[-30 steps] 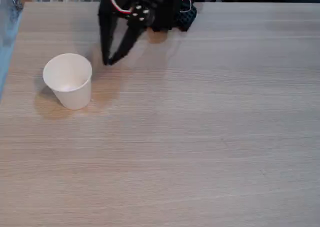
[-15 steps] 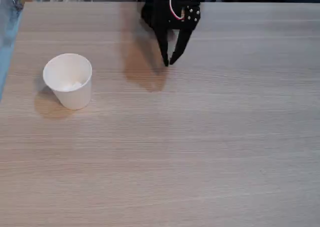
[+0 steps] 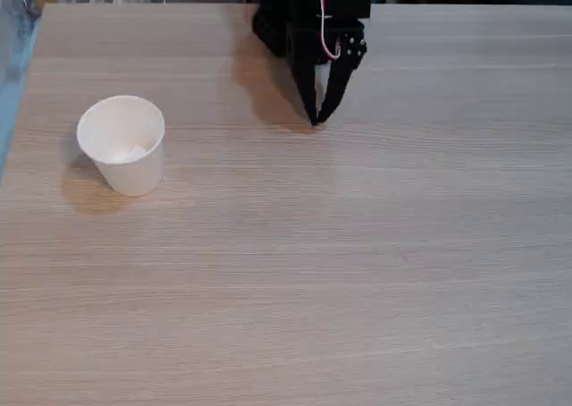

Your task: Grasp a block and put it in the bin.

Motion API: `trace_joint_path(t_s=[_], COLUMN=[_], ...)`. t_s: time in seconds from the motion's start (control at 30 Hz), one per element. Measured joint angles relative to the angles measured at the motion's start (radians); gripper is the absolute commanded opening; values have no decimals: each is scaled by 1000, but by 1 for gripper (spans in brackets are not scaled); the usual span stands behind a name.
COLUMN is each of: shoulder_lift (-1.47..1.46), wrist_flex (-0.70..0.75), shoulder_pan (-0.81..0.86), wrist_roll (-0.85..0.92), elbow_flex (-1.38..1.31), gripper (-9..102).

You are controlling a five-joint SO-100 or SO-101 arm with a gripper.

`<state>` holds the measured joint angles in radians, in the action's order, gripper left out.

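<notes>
Gripper: in the fixed view the black gripper (image 3: 315,120) points down at the table from the arm at the top edge, right of centre; its two fingers meet at the tips with nothing between them, a narrow sliver of table showing higher up between them.
Gripper height: the tips sit at or just above the wood, their shadow lying close beside them to the left; whether they touch the surface cannot be told.
Bin: the white paper cup (image 3: 125,147) stands upright on the left part of the table, its round rim open upward, its shadow falling on the wood around its base.
Block: a small pale white shape (image 3: 132,153) lies inside the cup at the bottom; its outline is too blurred to make out edges.
Block relative to gripper: the block is in the cup, well apart from the fingertips, to their left and slightly lower in the fixed view.
Table: light wood-grain surface (image 3: 357,272), bare across the middle and right.
Wiring: a red and white cable (image 3: 327,39) runs down the arm just above the fingers.
</notes>
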<state>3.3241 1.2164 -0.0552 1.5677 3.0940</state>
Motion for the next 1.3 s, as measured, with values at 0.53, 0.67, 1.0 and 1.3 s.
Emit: trace_joint_path(t_s=[0.53, 0.67, 1.0, 1.3], shoulder_lift=[6, 6, 6, 6], wrist_flex=[121, 121, 121, 121], shoulder_pan=[-37, -37, -15, -15], wrist_roll=[-5, -5, -6, -6], elbow_flex=[3, 3, 3, 3], gripper=[0, 0, 0, 0])
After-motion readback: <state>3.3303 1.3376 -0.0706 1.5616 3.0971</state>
